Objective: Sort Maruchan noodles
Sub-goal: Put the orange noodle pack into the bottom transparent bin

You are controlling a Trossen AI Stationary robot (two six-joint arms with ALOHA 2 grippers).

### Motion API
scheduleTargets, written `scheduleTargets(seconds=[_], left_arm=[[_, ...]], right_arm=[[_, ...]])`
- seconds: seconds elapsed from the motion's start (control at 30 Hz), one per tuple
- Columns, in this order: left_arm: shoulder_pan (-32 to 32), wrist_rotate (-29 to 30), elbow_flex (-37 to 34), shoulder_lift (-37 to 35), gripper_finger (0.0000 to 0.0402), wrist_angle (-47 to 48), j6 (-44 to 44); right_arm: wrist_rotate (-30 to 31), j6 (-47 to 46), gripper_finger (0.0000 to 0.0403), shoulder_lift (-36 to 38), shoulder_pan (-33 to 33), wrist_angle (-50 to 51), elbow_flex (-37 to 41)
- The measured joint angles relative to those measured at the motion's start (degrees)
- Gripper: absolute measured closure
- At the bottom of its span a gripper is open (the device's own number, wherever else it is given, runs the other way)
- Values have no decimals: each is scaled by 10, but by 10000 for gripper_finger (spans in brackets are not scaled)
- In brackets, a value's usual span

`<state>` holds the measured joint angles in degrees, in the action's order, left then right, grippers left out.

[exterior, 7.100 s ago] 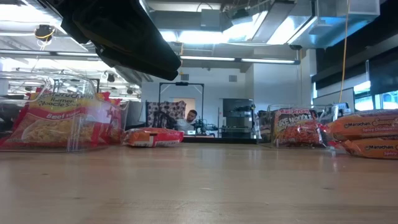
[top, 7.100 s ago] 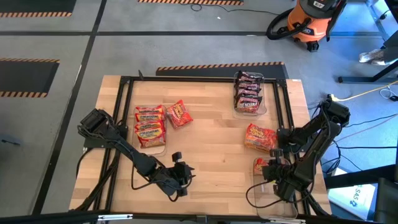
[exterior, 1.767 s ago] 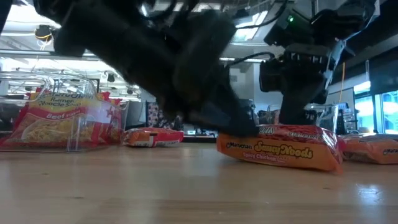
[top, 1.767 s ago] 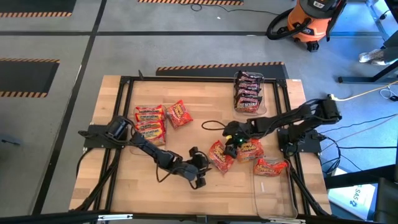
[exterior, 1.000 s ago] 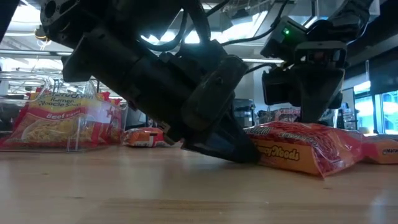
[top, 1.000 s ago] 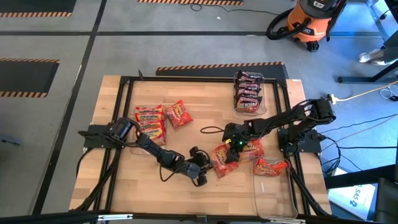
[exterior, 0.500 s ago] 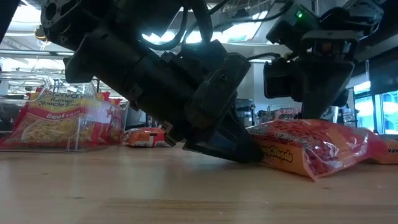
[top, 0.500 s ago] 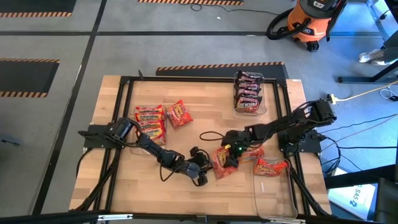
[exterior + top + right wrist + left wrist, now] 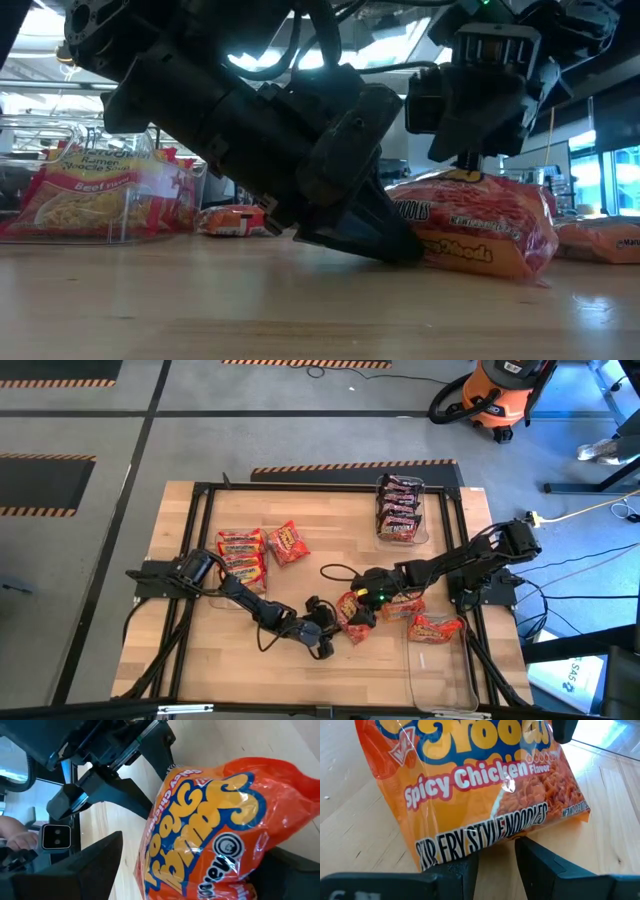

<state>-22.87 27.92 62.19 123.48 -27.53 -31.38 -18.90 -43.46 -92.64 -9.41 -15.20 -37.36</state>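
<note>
- Left gripper (image 9: 333, 630): found low at the front middle of the wooden table (image 9: 330, 540); its two dark fingers (image 9: 540, 865) are set partly apart, with the near crimped edge of an orange crinkly plastic "Spicy Chicken" noodle packet (image 9: 352, 614) seen between them in the left wrist view. Whether the edge is actually pinched cannot be told.
- Right gripper (image 9: 366, 604): positioned directly above the same orange packet, fingers spread to full width on either side of its bulging top in the right wrist view.
- Orange packet: one end is lifted, tilted between the two grippers; another orange packet (image 9: 404, 600) lies just beside it.
- Further orange packet (image 9: 437, 627): lying toward the right edge.
- Red-and-yellow packets (image 9: 241, 556): stacked in a clear rectangular plastic bin (image 9: 128, 165) at left; one loose red packet (image 9: 287, 541) lies just beside it.
- Dark maroon packets (image 9: 398, 508): held in a clear bin at the far right.
</note>
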Motion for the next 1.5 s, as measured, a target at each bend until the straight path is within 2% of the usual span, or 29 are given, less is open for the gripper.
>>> scheduleTargets(seconds=[0.1, 0.2, 0.63, 0.87, 1.2, 1.4, 1.5], left_arm=[[0, 0, 0, 0, 280, -1, 0], [1, 5, 0, 0, 280, -2, 0], [2, 10, 0, 0, 280, -4, 12], [-14, 12, -1, -15, 280, 12, 17], [-67, 13, 0, -82, 280, 125, 18], [-98, 10, 0, -103, 280, 160, 20], [-108, 10, 0, -103, 280, 166, 20]], right_arm=[[0, 0, 68, 0, -1, 0, 0], [7, 2, 92, 0, -11, -7, 0], [64, 7, 259, 1, -30, -13, -1], [66, 23, 322, 3, -30, -18, -2], [28, 68, 373, 14, -30, 17, -35], [16, 100, 379, 29, -49, 130, -89], [31, 117, 375, 45, -68, 211, -128]])
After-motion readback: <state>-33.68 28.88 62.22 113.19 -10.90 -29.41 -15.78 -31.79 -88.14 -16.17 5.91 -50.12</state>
